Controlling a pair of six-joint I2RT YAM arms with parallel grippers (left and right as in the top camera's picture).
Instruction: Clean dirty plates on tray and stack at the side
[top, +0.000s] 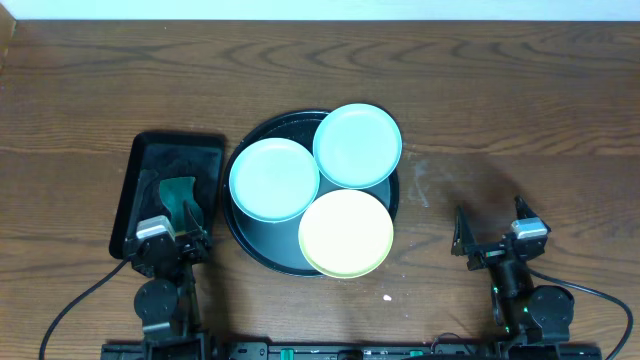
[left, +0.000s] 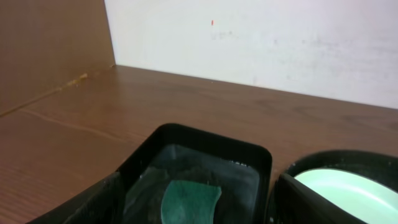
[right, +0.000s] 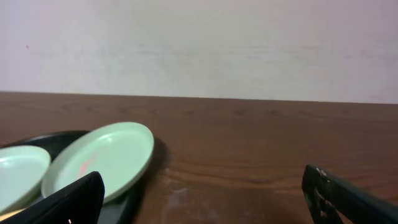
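Plates: three small round plastic plates, all on large round black shallow tray (top: 262, 243) at table centre. Pale mint-blue plate (top: 274, 179) sits at tray's 9 o'clock, second pale mint-blue plate (top: 357, 145) at 1 o'clock, pale yellow plate (top: 346, 232) at 5 o'clock. Edges touch or overlap; the 1 o'clock and yellow ones overhang the rim. Right wrist view shows faint pinkish smear on 1 o'clock plate.

Surface: dark brown wood-grain table (top: 500, 100), pale scuffs approx. 3 o'clock of tray, white speck (top: 388, 297) at its 5 o'clock. Plain white wall (left: 280, 43) runs along 12 o'clock edge; brown panel (left: 50, 43) stands on left side per left wrist view.

Smaller rectangular black tray (top: 150, 160) lies just beside round tray at 9 o'clock, green sponge (top: 180, 195) inside.

Left pincer (top: 176, 238), table's 7 o'clock: fingers spread over near end of rectangular tray, holds nothing; contact w/ that tray cannot be told. Right pincer (top: 490, 235), table's 4 o'clock: fingers spread wide, empty, apart from plates, over bare wood.
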